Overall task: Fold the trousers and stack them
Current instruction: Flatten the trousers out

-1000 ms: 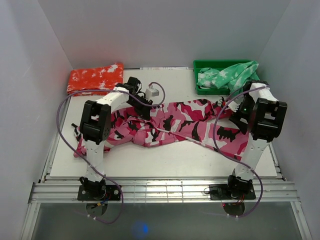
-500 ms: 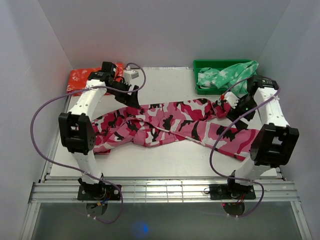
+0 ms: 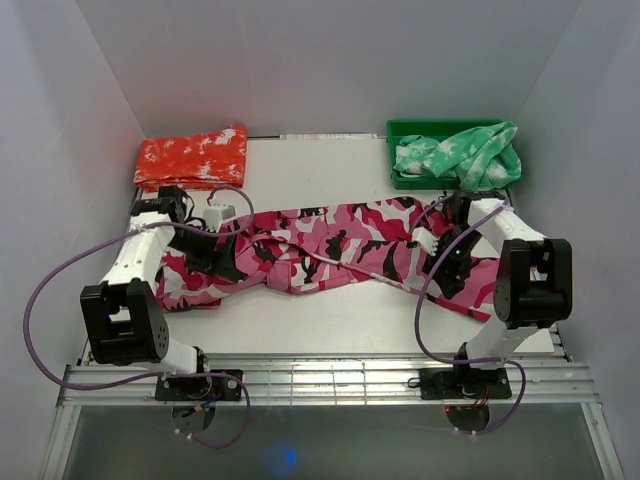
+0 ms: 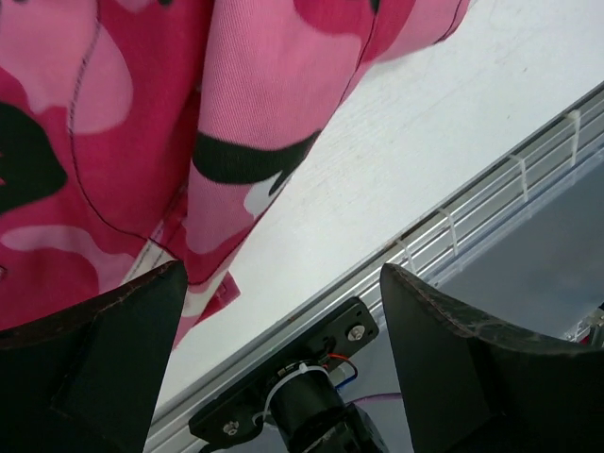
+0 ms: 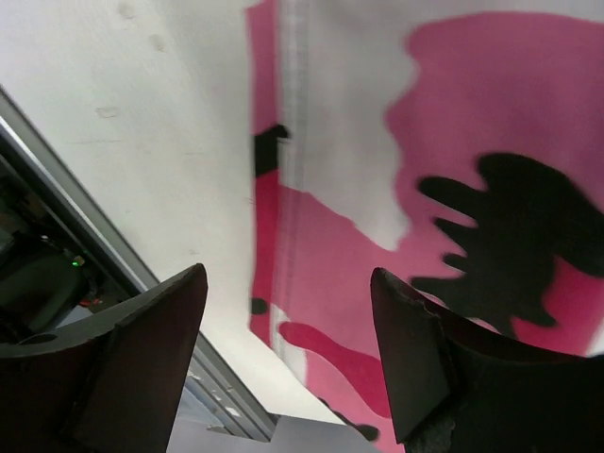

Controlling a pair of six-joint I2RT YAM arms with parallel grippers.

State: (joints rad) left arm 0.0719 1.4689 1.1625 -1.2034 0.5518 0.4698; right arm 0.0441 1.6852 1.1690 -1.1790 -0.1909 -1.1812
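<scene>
My left gripper (image 4: pixel 281 283) hangs wide open over the left end of the trousers (image 3: pixel 340 235), rumpled across the table (image 3: pixel 330 320), and my right gripper (image 5: pixel 288 283), less wide over their near-right hem, should like it pinch cloth squarely at the edge.

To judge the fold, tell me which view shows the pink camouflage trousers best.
Top external: the long pink-magenta camouflage cloth trousers lie stretched across the table, end to end. Left wrist shows only a close-up edge; right wrist only a seamed patch.
</scene>
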